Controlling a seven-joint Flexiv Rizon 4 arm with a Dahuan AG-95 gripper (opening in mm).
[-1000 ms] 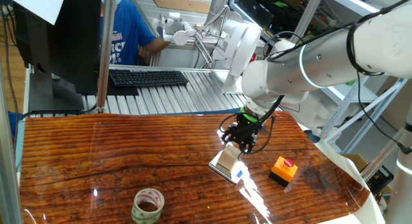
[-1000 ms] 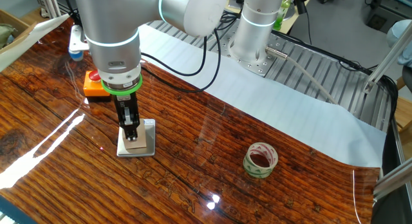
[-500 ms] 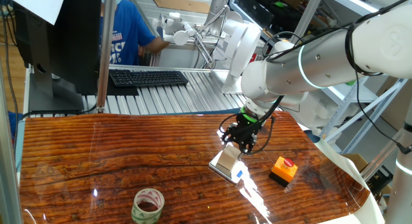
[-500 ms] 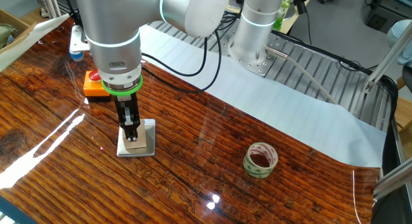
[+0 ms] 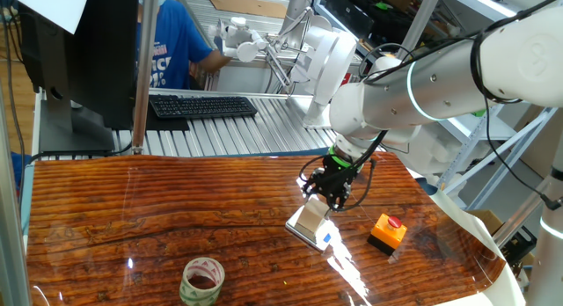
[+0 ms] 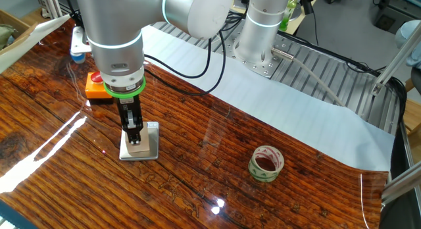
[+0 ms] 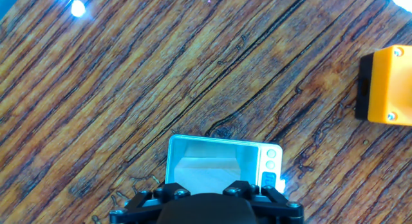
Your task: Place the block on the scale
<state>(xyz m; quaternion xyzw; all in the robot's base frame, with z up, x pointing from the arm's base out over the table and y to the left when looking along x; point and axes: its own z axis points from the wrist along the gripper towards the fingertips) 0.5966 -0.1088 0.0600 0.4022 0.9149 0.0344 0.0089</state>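
Observation:
The scale [image 6: 151, 150] is a thin silver-white plate on the wooden table, with a small blue mark at one end [image 5: 326, 238]. The tan wooden block [image 7: 205, 171] sits on the plate, directly under my hand. My gripper [image 6: 135, 137] points straight down over the scale [image 5: 302, 229], and its narrow fingers close round the block [image 6: 136, 147]. In the hand view the scale [image 7: 193, 147] lies at the bottom centre and the hand's black body covers the block's near part. The fingertips themselves are hidden there.
An orange box with a red button [image 5: 387, 232] stands just right of the scale, and also shows in the other fixed view [image 6: 97, 87] and the hand view [image 7: 386, 85]. A tape roll [image 5: 202, 281] lies near the front edge [image 6: 266, 163]. A keyboard [image 5: 202, 105] sits behind the table.

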